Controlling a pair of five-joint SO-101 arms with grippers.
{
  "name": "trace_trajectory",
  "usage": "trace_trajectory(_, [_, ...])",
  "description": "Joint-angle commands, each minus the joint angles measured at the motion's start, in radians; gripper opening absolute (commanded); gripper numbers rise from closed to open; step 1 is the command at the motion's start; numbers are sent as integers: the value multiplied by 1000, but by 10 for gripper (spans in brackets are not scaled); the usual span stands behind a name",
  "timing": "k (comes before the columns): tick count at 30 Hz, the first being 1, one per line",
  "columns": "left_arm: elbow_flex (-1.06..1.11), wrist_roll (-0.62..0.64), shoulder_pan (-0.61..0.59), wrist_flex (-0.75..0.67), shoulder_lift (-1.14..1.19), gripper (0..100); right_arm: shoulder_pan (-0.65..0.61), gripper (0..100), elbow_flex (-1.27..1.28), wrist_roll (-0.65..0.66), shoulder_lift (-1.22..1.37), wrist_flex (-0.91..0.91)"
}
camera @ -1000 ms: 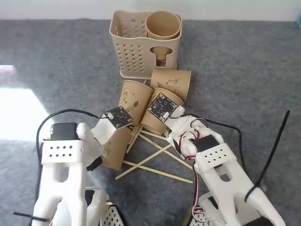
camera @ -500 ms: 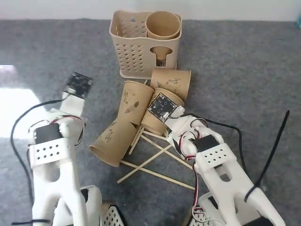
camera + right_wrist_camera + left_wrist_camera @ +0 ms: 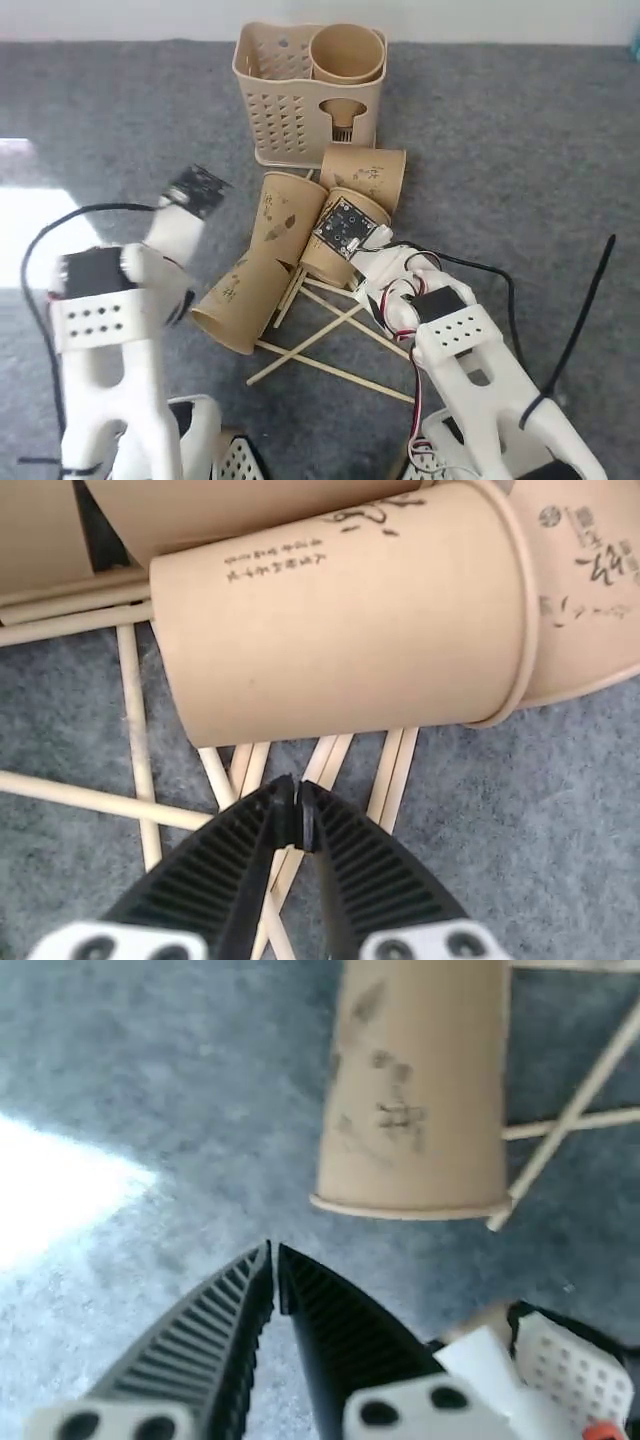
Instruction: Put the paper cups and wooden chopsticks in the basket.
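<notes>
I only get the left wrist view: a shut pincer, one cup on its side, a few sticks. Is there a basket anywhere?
Observer: Yes. The high view shows a beige basket beyond the cups, with an upright cup standing in one compartment.
Operator: How many cups are outside it?
Observer: Four, all on their sides, close together: the cup you see, a second cup, a third cup and a fourth cup nearest the basket.
Operator: And the other arm?
Observer: The right pincer is shut and low over the crossed chopsticks, just short of the third cup.
</notes>
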Motion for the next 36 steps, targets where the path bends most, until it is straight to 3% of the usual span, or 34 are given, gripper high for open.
trace_trajectory(1, [44,-18,158,44,-26,10,15,8,-34,-12,1,-24])
trace_trajectory(8, [163,-26,405,43,-26,10,16,8,-34,-12,1,-24])
trace_trajectory(18, [194,-63,413,28,-18,11,18,8,-34,-8,1,-25])
trace_trajectory(29, [292,-63,34,-410,-18,12,31,8,-35,-12,1,-25])
trace_trajectory(36, [306,-44,-101,-640,-26,12,31,8,-35,-14,1,-31])
